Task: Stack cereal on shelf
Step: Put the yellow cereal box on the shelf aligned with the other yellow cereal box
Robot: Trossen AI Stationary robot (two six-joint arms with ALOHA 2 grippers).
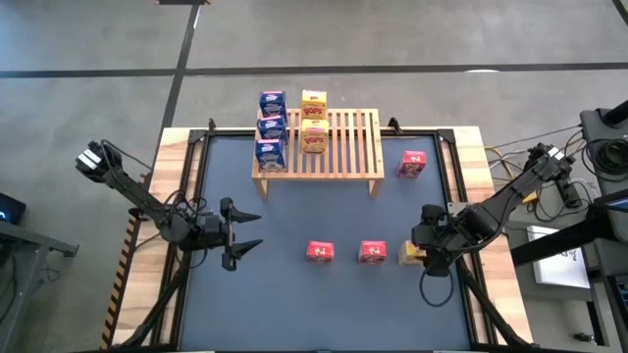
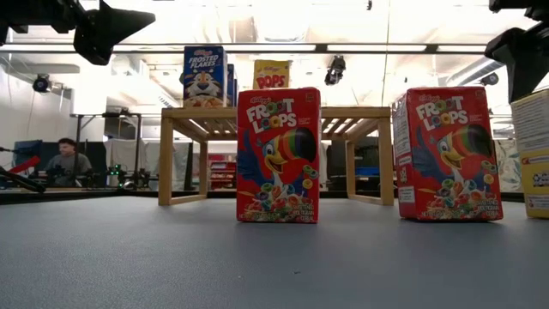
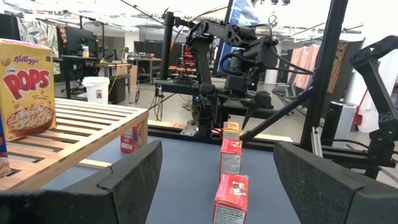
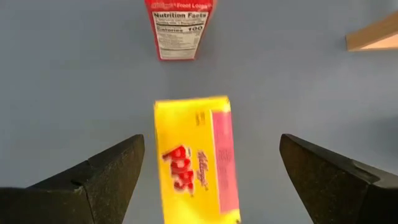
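Note:
On the wooden shelf [image 1: 339, 147] at the far side, three blue cereal boxes [image 1: 271, 126] stand in a row at its left end, with two yellow boxes [image 1: 314, 120] beside them. Two red boxes [image 1: 320, 252] [image 1: 372, 252] and a yellow box [image 1: 409, 254] stand upright in a line on the mat; a third red box [image 1: 412, 164] stands right of the shelf. My right gripper [image 4: 211, 146] hangs open over the yellow box [image 4: 196, 158], fingers wide on either side and clear of it. My left gripper [image 1: 240, 245] waits open at the left, pointing level along the line of boxes.
The dark mat [image 1: 294, 294] is bare in front of the boxes and between my left gripper and the first red box. The shelf's right half [image 1: 358, 137] holds nothing. A wooden border and black frame [image 1: 461, 157] ring the mat. A person [image 2: 67, 161] sits far behind.

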